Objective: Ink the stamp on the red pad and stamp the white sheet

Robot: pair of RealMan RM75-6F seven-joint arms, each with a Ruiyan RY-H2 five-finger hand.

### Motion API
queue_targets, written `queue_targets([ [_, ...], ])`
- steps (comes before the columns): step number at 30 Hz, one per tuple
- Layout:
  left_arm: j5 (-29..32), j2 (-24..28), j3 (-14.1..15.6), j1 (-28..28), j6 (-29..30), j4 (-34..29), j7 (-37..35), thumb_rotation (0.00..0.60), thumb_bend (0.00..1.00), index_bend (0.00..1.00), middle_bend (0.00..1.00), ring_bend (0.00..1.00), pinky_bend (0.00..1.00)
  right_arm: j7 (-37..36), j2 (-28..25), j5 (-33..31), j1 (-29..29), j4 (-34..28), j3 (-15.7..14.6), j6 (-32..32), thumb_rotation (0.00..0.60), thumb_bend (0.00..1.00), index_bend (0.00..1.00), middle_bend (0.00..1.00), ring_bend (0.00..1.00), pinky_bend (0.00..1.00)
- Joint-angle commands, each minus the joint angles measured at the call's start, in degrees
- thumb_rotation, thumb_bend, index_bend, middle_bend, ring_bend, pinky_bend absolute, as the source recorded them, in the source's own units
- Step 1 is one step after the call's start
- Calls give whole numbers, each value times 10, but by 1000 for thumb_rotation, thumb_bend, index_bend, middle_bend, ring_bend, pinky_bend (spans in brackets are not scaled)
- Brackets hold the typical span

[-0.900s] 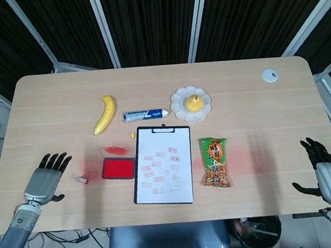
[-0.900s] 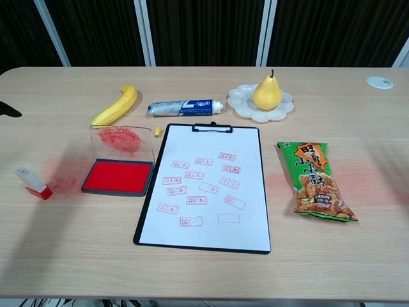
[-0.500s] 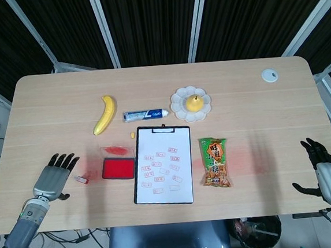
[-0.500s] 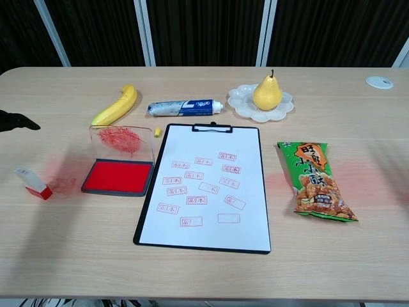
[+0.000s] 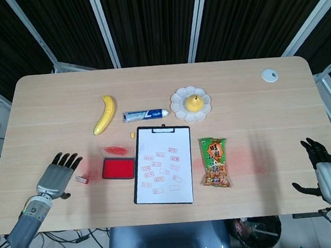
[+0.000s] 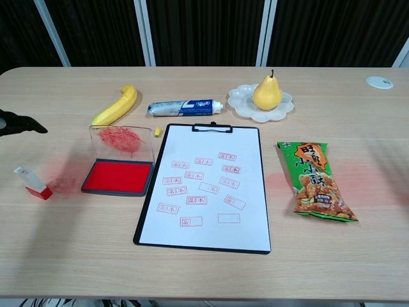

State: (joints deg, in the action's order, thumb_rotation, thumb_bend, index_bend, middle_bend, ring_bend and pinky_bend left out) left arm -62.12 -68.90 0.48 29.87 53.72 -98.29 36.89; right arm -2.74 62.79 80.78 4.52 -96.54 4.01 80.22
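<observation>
Wooden table (image 5: 249,87), seen from above. Black clipboard with white stamped sheet (image 5: 162,165) lies at centre; the open red ink pad (image 5: 118,167) sits just beside its left edge. Left hand (image 5: 56,177), palm down at the near-left table edge, fingers spread and extended, holds nothing; its fingertips (image 6: 19,123) hover near the small red-and-white stamp (image 5: 81,179), which lies on the table left of the pad. Right hand (image 5: 326,174) rests at the far right, fingers spread, empty.
</observation>
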Motion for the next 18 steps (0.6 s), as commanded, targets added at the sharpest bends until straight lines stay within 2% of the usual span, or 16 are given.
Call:
queue_targets([
  [1,2,0,2,3,-1,1,-1,600,66,0,0,0,0,0,0,0,0,0,0,0,600,21,49,0,0,219],
  [7,4,0,6,10,-3,5,-3,600,68,0,0,0,0,2,1,-4,0,0,1,-1,600,21,49,0,0,219],
  [9,5,1,6,13,-4,7,-2,600,69,0,0,0,31,2,1,-5,0,-1,2,-1,600,21,49,0,0,220],
  [11,1,0,6,15,1,10,-1,600,69,0,0,2,98,3,1,-6,0,-1,2,-2,600,21,49,0,0,220],
  [14,-15,-5,6,20,6,20,1,600,76,24,34,87,287,7,1,-10,0,-3,3,-3,600,21,49,0,0,220],
  [18,-29,-15,6,30,2,43,4,600,89,123,154,332,520,10,2,-14,0,-5,4,-3,600,21,51,0,0,220],
])
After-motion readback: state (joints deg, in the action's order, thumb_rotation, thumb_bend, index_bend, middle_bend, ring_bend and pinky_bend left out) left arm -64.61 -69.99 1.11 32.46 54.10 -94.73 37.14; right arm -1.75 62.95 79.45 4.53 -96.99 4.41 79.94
